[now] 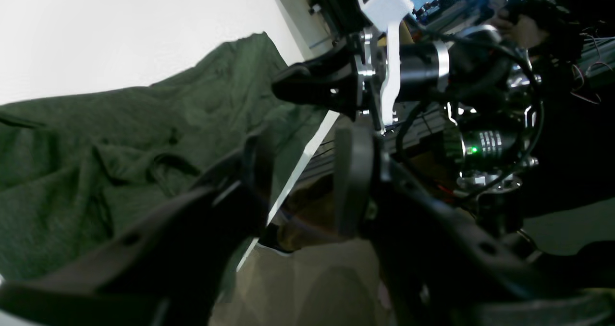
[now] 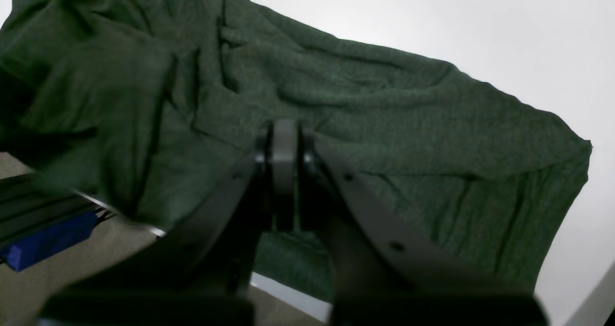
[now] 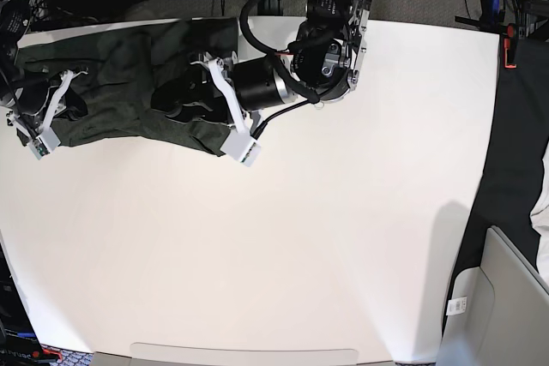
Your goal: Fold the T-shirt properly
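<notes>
The T-shirt [image 3: 129, 83] lies bunched and wrinkled along the far edge of the white counter [image 3: 326, 237], by the far left corner in the base view. Its long side runs along that edge. The left hand [image 3: 176, 99] sits over the shirt's right end, and its two fingers [image 1: 250, 172] are apart with nothing between them. The right hand [image 2: 284, 146] is at the shirt's left end. Its fingers are pressed together, above the cloth, not pinching it.

1 T-shirt [image 3: 129, 92]; 1 white table [image 3: 343, 229]; 2 robot arms w/ 2 grippers: left [image 3: 176, 99], right [image 3: 26, 100]
</notes>
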`<state>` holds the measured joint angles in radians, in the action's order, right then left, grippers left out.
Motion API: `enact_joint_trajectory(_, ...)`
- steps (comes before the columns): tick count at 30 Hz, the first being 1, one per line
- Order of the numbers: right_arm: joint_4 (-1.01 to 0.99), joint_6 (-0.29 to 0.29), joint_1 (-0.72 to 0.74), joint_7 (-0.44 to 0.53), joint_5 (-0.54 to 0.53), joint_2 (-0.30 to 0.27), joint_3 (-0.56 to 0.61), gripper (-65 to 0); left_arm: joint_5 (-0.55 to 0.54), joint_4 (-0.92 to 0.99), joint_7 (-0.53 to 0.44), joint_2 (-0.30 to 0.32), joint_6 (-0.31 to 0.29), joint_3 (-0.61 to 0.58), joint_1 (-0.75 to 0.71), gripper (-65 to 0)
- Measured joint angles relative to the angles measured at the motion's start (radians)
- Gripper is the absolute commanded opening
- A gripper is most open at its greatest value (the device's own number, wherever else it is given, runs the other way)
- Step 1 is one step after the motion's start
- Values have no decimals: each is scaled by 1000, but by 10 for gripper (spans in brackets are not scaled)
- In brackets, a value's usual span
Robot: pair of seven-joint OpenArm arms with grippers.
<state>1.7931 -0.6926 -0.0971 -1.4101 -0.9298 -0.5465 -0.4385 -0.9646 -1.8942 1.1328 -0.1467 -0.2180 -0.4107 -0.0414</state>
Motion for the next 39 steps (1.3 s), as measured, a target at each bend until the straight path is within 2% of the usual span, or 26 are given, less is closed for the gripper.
enact_joint_trajectory(4, 0, 0, 0, 0, 0, 3, 0, -643, -1, 0, -4, 23, -1, 8, 0, -439)
enact_joint_trajectory(7, 0, 0, -6, 3, 3, 24, 15, -641, -3, -1, -8, 124, -1, 7, 0, -439)
enact_joint_trajectory(10, 0, 0, -2, -7, 8, 50, 124, -641, 13, -1, -10, 210, 9, 16, -5, -439)
enact_joint_trajectory(15, 1, 0, 96, 10, -2, 89, 242, -639, -5, -1, -7, 267, 5, 25, -6, -439)
enact_joint_trajectory(17, 1, 0, 113, 5, 9, 97, 287, -621, -7, -5, -16, 294, 5, 73, -23, -439)
enact_joint_trajectory(19, 1, 0, 123, -1, 11, 103, 333, -558, 3, -5, -12, 322, 8, 131, -48, -438)
enact_joint_trajectory(23, 3, 0, 124, 6, 2, 96, 353, -365, 8, -4, -10, 347, 8, 196, -71, -437)
enact_joint_trajectory(26, 62, 0, 94, -1, 1, 74, 349, -285, -7, -4, -11, 359, 7, 203, -70, -437)
enact_joint_trajectory(31, 86, 0, 76, -1, -2, 52, 348, -280, 0, -3, -11, 362, 8, 203, -72, -437)
enact_joint_trajectory(35, 68, -1, 69, 0, 20, 74, 348, -280, 0, -2, -10, 358, 8, 201, -70, -437)
enact_joint_trajectory(39, 58, 0, 61, 3, 99, 96, 355, -280, 0, -2, -11, 360, 7, 202, -70, -437)
